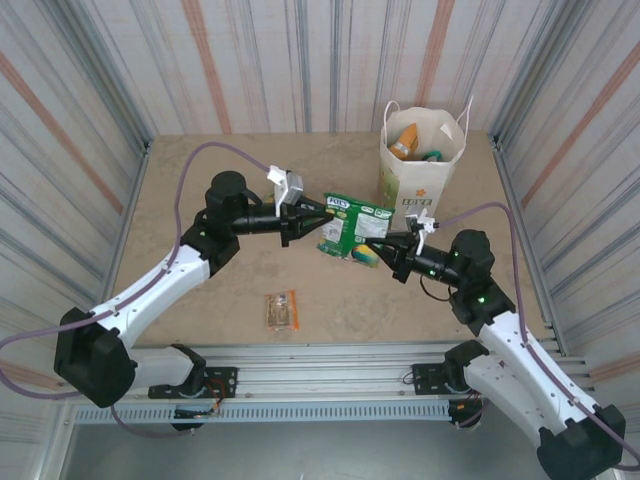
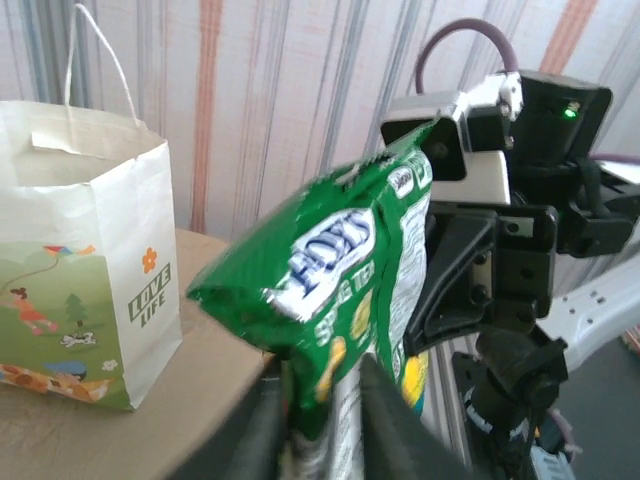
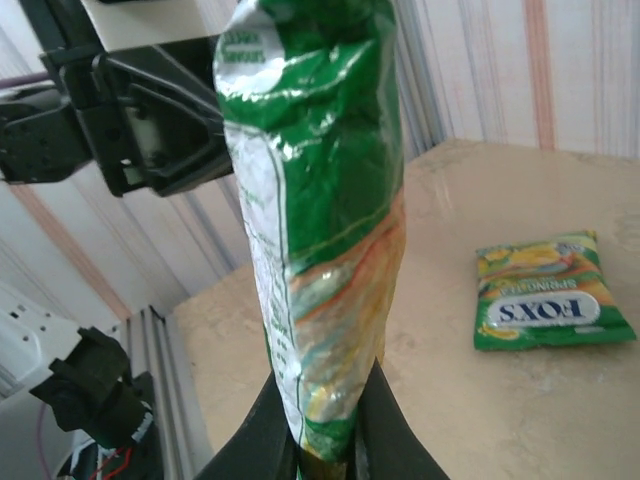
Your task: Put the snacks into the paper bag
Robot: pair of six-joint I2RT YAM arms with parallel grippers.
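1. My left hand (image 1: 305,213) is opening and my right hand (image 1: 388,250) is pinched tight on one green packet (image 1: 352,222). It hangs in the air near the paper bag (image 1: 415,185), on the side toward my arms.
2. I think this is a pass to the right hand, which is closer to the bag.
3. I keep the right grip and finish opening the left hand slowly.
4. I lift the packet above the bag's open top and let go gently, because the bag looks light and could tip.
5. A second green packet (image 3: 550,305) lies on the bench (image 1: 330,300) near the bag. A clear packet (image 1: 282,310) lies well away from it.
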